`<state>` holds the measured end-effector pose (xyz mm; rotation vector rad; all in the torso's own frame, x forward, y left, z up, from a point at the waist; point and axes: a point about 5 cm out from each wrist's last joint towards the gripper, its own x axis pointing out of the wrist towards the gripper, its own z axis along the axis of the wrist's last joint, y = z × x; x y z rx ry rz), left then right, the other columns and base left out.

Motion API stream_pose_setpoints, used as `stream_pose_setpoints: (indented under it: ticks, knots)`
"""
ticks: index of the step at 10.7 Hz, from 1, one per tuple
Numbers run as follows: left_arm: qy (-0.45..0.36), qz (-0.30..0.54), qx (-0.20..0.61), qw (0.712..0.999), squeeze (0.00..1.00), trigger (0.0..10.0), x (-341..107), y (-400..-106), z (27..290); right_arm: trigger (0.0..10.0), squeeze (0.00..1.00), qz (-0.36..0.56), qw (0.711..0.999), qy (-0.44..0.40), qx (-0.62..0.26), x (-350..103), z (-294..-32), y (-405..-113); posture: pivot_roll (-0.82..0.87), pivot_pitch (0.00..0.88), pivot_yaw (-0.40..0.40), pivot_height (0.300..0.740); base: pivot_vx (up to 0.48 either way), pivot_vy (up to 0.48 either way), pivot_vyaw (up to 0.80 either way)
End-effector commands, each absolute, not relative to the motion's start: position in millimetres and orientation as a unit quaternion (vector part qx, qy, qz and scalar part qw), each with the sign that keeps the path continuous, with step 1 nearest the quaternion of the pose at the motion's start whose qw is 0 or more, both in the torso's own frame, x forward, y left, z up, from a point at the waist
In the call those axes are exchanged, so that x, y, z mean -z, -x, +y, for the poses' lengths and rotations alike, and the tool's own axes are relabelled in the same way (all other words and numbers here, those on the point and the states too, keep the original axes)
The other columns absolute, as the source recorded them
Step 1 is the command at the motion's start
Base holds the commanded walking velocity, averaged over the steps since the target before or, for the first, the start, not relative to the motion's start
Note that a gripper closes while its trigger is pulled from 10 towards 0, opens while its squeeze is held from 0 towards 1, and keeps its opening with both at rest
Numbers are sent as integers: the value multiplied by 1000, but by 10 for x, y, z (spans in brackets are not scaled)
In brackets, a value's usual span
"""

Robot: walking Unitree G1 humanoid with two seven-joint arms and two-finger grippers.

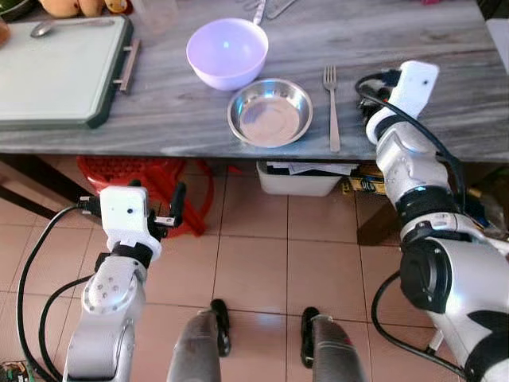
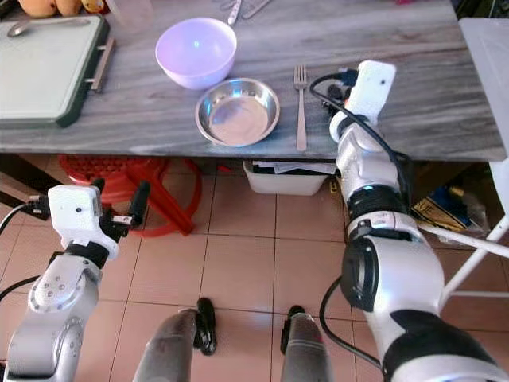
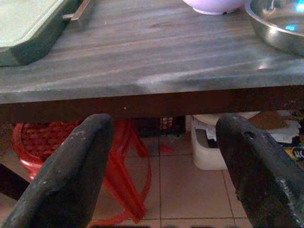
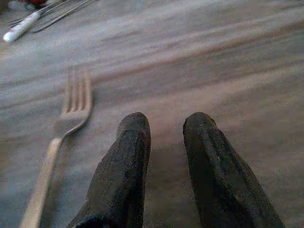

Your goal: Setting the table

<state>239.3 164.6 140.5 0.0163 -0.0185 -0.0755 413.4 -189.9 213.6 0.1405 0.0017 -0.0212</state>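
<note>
Fork (image 1: 332, 107) lying flat on the counter (image 1: 159, 119), near its front edge, just beside the steel dish (image 1: 270, 111) on the side toward the right arm; long axis running from front edge to back, tines pointing toward the back edge, handle end close to the front edge. Purple bowl (image 1: 227, 52) just behind the dish, touching or nearly so. Right gripper (image 4: 166, 142) low over the counter just beside the fork, on its far side from the dish; jaws released, a narrow gap between them, nothing held, tips aimed toward the back edge and roughly parallel to the fork. Fork therefore off to one side of the jaws, not between them. Left gripper (image 3: 164, 156) just off the front edge at about counter-top height, facing the counter's edge and a red stool (image 1: 151, 179), jaws spread wide and empty. Right arm clearly nearer: likely only a short sideways shift toward the dish to straddle the handle, if the fork needs moving at all.
</note>
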Motion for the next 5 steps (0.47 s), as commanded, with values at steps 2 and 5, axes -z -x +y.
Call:
stream_pose_setpoints:
  ticks: [2, 5]
  knots:
    - [-12, 7, 31, 999, 0, 10000, -1356, -2348, 1697, 10000, 0, 30, 997, -57, -37, -2155, -1745, -4172, 118, 303, 80, 740, 0, 0, 0]
    - [-9, 9, 28, 1000, 0, 10000, -1347, -2351, 1697, 10000, 0, 50, 995, -32, -84, -2132, -1594, -4182, 116, 303, 75, 740, 0, 0, 0]
